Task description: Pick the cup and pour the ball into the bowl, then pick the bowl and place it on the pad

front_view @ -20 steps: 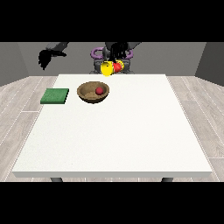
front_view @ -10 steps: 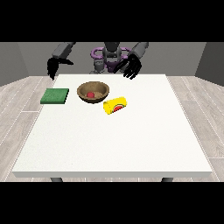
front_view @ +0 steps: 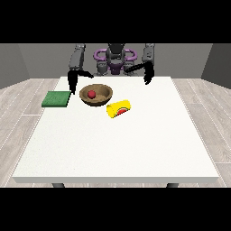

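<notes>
Ball (front_view: 91, 94) sits inside the wooden bowl (front_view: 103, 97), so the pouring half of the task reads as done. Yellow cup (front_view: 118, 108) lies tipped on its side on the counter (front_view: 117, 149), just near and right of the bowl, long axis running left to right, slightly raised toward the right; nothing holds it. Green pad (front_view: 57, 99) lies flat at the left of the bowl, a little apart from it, close to the counter's left edge. Hand at the view's left (front_view: 72, 83) hangs fingers-down above the far left part of the counter, over the gap between pad and bowl, just beside the bowl's left rim; it has hold of nothing. Whether its fingers are spread or curled I cannot tell. Hand at the view's right (front_view: 147, 76) hangs near the far edge, well apart from the bowl and past the cup, also empty; finger spread not readable either. Judgement: the bowl pickup is the step in hand. The bowl lies right and slightly near of the left-side hand, which is plainly the nearer one. The carry to the pad would then run leftward, a short way along the same side.
</notes>
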Robot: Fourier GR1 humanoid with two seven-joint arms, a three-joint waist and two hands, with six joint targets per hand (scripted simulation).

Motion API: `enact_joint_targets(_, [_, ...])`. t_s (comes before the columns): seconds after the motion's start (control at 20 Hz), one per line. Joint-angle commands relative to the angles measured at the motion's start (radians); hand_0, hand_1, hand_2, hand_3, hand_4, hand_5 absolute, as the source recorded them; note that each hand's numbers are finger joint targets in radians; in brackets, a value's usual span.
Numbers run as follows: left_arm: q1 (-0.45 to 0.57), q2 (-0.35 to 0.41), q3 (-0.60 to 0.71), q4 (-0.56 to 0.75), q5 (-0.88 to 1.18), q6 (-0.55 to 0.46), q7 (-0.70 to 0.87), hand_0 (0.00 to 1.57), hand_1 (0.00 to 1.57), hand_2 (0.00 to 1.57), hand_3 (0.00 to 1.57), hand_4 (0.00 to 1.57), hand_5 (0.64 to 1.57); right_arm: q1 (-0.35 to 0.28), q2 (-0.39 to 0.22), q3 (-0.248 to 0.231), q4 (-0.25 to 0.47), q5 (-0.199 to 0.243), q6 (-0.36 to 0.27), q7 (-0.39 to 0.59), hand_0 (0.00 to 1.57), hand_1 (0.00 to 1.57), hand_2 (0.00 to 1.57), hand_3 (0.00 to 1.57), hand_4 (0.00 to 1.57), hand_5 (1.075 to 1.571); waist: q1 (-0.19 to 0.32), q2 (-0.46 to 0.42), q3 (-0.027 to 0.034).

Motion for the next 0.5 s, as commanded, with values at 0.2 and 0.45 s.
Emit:
enact_joint_targets(0.2, [0.031,0.074,0.049,-0.07,0.087,-0.149,-0.067,0.0,0.0,0.0,0.0,0.0,1.565,-0.071,0.027,-0.017,0.197,0.018,-0.071,-0.152,0.0,0.0,0.0,0.0,0.26,1.567,0.047,0.044,0.0045])
enact_joint_targets(0.45, [0.094,0.076,0.057,-0.124,0.091,-0.159,-0.083,0.0,0.0,0.0,0.0,0.0,1.566,-0.137,-0.043,-0.056,0.348,-0.018,-0.023,-0.216,0.0,0.0,0.0,0.0,0.19,1.563,0.046,0.042,0.0045])
